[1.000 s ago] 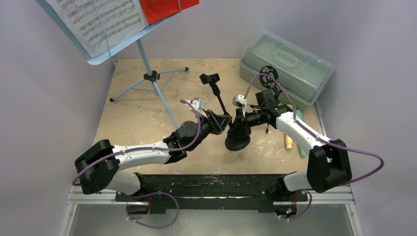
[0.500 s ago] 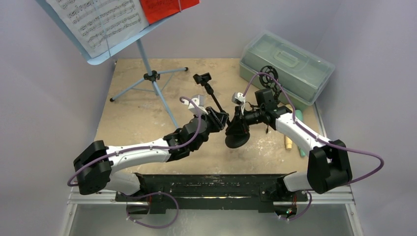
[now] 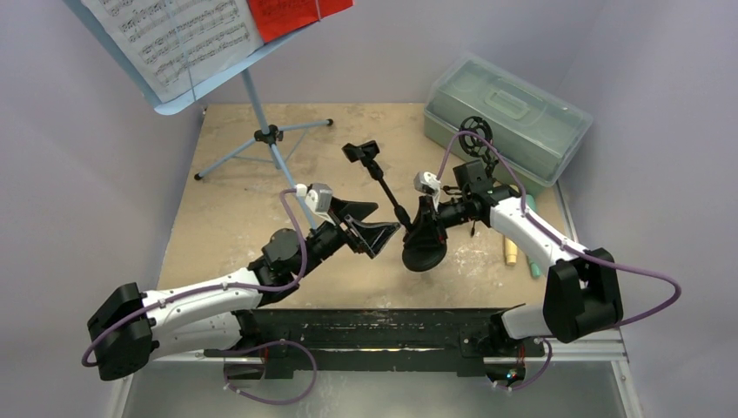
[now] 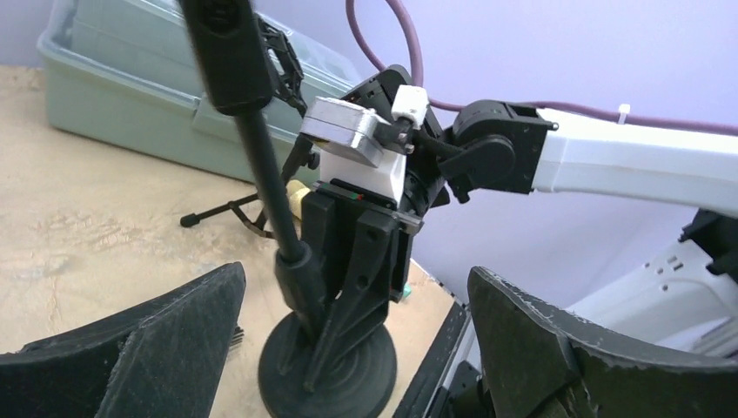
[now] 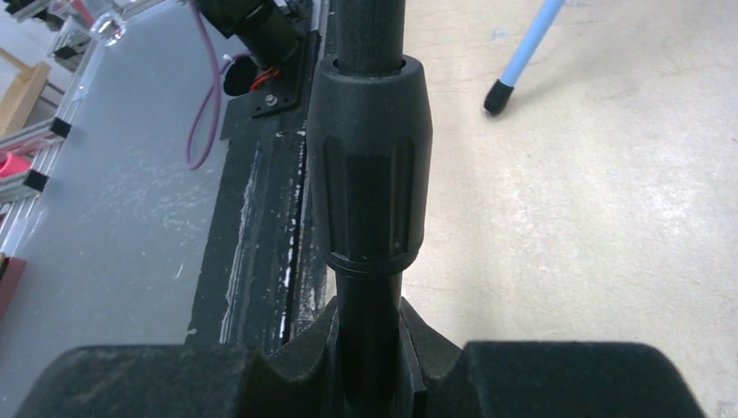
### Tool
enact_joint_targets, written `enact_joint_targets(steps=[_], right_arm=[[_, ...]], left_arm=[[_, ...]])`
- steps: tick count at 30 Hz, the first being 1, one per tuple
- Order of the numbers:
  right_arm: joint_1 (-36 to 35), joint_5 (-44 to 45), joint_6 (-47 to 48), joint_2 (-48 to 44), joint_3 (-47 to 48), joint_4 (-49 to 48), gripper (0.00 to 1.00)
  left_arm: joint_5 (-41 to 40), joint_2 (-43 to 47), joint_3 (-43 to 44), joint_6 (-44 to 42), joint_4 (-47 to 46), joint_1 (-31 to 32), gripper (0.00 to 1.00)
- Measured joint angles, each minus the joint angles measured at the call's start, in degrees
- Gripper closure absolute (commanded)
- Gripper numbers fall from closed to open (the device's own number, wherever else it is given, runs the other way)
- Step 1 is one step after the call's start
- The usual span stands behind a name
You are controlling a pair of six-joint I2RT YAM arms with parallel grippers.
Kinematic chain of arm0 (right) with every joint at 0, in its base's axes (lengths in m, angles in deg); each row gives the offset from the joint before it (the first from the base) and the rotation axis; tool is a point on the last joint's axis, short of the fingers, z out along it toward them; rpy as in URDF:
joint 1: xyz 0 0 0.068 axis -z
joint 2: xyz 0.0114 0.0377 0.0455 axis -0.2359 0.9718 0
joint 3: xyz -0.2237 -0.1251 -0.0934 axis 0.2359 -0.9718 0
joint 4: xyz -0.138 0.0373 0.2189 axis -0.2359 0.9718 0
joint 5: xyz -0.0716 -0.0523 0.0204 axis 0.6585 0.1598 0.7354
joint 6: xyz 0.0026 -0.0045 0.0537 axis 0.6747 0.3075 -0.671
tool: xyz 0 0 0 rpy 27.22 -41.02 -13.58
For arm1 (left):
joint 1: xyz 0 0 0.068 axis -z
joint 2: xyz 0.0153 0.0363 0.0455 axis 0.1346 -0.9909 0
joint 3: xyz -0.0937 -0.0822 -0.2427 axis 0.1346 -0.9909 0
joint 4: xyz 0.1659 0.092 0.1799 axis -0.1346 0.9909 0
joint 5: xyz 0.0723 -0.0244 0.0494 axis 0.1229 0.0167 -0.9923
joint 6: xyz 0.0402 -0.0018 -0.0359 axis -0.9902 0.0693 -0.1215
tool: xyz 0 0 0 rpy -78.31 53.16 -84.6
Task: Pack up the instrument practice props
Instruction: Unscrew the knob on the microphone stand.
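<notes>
A black mic holder [image 3: 379, 178] with a round base [image 3: 425, 250] hangs tilted over the table's middle. My right gripper [image 3: 426, 218] is shut on its stem [image 5: 369, 165] just above the base. My left gripper [image 3: 381, 220] stands open just left of the stem, touching nothing; both its fingers [image 4: 174, 340] flank the base [image 4: 327, 370] from a distance. The pale-blue music rack [image 3: 178, 103] on tripod legs [image 3: 269, 137] holds white pages [image 3: 170, 35] and a red page [image 3: 291, 13]. A second black holder [image 3: 474, 133] stands by the case. Cream [image 3: 510, 252] and teal [image 3: 531, 266] microphones lie at the right.
The translucent grey-green case [image 3: 509, 109] sits shut at the back right, also seen in the left wrist view [image 4: 113, 96]. A black rail [image 3: 374, 326] runs along the near edge. One blue tripod leg [image 5: 529, 45] reaches toward the middle.
My left gripper has let go of the mic holder's stem, opened wide and drawn back to the left. The right gripper keeps hold of the holder, which has tilted slightly.
</notes>
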Motion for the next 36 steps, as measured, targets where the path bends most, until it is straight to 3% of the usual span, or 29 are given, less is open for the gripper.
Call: enact_joint_targets(steps=[6,13,26,36], right_arm=[[0.0,-1.7,6.4,0.0,1.1,5.2,1.0],[0.0,-2.3,10.2,0.0,1.1,8.2,1.0],[0.0,-2.6,15.8,0.1,1.2,12.0,1.0],[0.0,-2.8,19.1,1.0,1.6,14.0,1.0]], left_arm=[[12.2,-0.6,-2.1,0.9,-2.6,-7.2,0.0],[18.8,-3.2,-4.7,1.2,-7.9,-7.6,0.02],[19.7,-10.4,-12.6,-1.3,-29.2,-7.6,0.01],[18.8,-11.8,-12.6,-1.3,-33.6,-7.6,0.0]])
